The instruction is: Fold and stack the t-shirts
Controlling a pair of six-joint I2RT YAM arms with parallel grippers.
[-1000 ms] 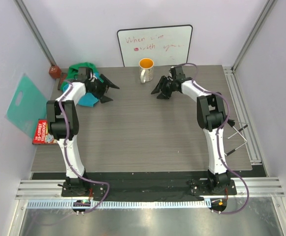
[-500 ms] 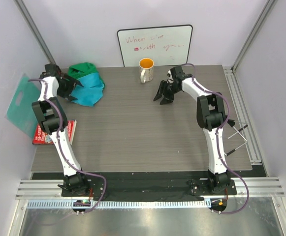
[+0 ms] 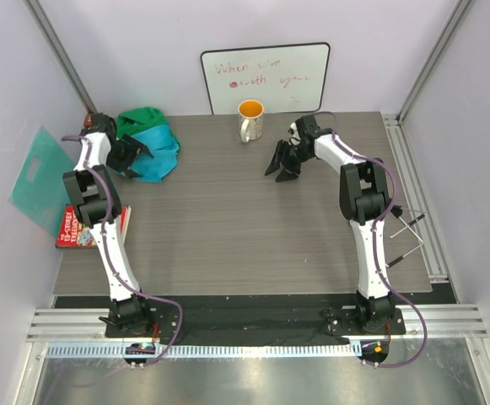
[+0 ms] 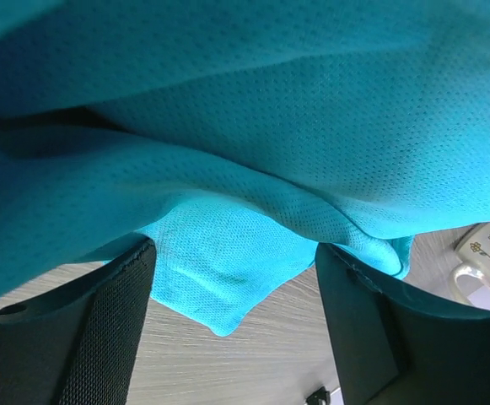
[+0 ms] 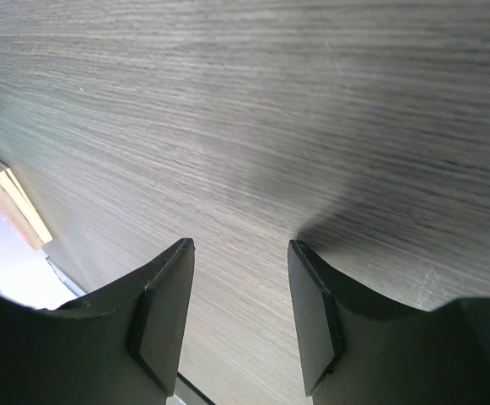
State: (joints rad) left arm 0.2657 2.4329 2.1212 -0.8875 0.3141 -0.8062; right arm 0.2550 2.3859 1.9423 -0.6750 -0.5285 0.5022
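The turquoise-blue t-shirt (image 3: pixel 158 153) lies bunched at the table's back left, and the green t-shirt (image 3: pixel 142 119) is bunched behind it, touching it. My left gripper (image 3: pixel 135 153) is at the turquoise shirt's left edge. It is open, and a loose corner of the turquoise t-shirt (image 4: pixel 219 278) hangs between the wide jaws without being pinched. My left gripper (image 4: pixel 234 291) shows both black fingers (image 4: pixel 110 329) low over the wood. My right gripper (image 3: pixel 282 162) is open above bare table right of the mug. In the right wrist view my right gripper (image 5: pixel 240 249) has nothing in it.
An orange-lined white mug (image 3: pixel 250 120) stands at the back centre in front of a whiteboard (image 3: pixel 266 78). A mint-teal plastic sheet (image 3: pixel 42 177) leans on the left wall. A red book (image 3: pixel 78 226) lies by the table's left edge. The mug (image 4: pixel 487 263) shows beyond the left fingers.
My left arm swung from the shirts' right side round to their left side, then edged back in against the turquoise shirt. The right gripper shifted slightly and stayed open.
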